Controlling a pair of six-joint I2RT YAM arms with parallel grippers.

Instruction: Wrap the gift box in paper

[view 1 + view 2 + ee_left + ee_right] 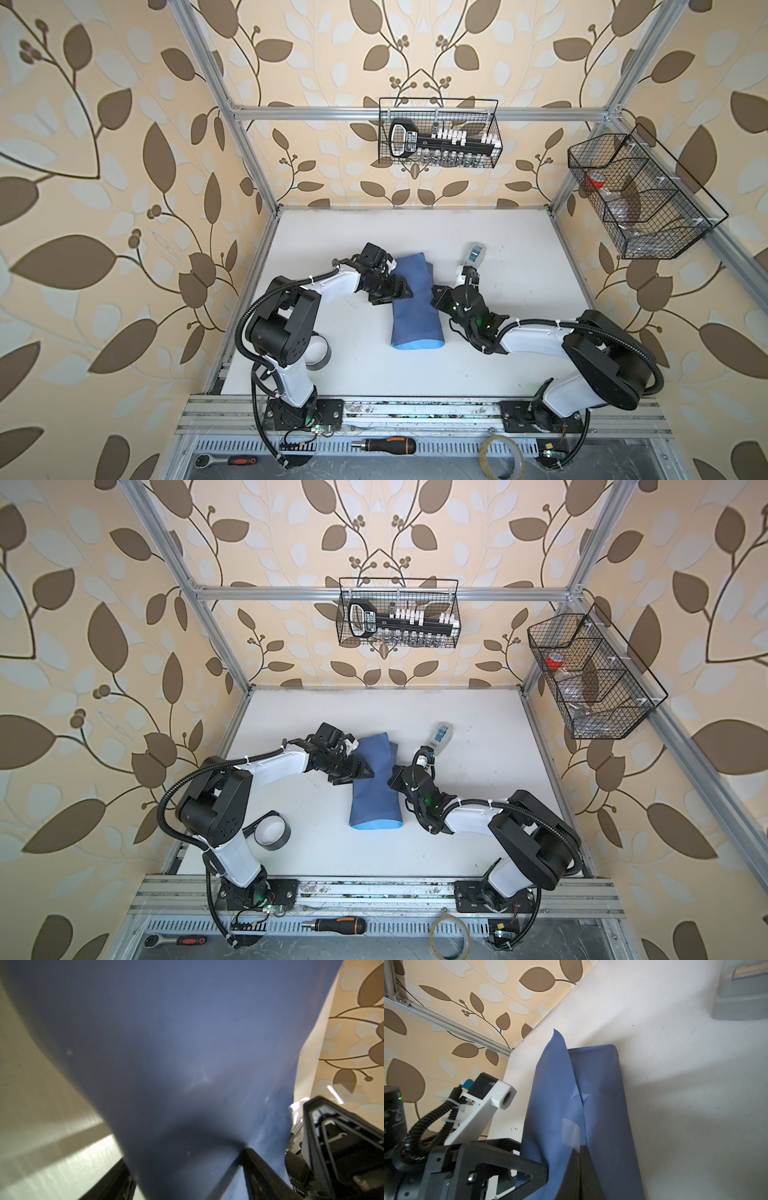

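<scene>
The paper [415, 307] [374, 791] lies mid-table rolled into a dusky-blue tube, its light-blue face showing at the near end. The gift box is hidden inside it. My left gripper [401, 291] [361, 771] [185, 1157] reaches in from the left. Its jaws stand wide, one at the tube's left edge, the other on top, pressed against the paper [176, 1053]. From the right, my right gripper [435, 296] [392, 778] [579, 1151] is shut, its tips resting on the paper's overlapping seam [581, 1101], where a strip of clear tape [571, 1130] lies.
A grey tape dispenser [473, 253] [440, 733] [741, 991] stands behind the right gripper. A black tape roll [318, 353] lies by the left arm's base. Wire baskets [440, 133] [640, 195] hang on the frame. A screwdriver [386, 444] and clear tape roll [500, 457] lie on the front ledge.
</scene>
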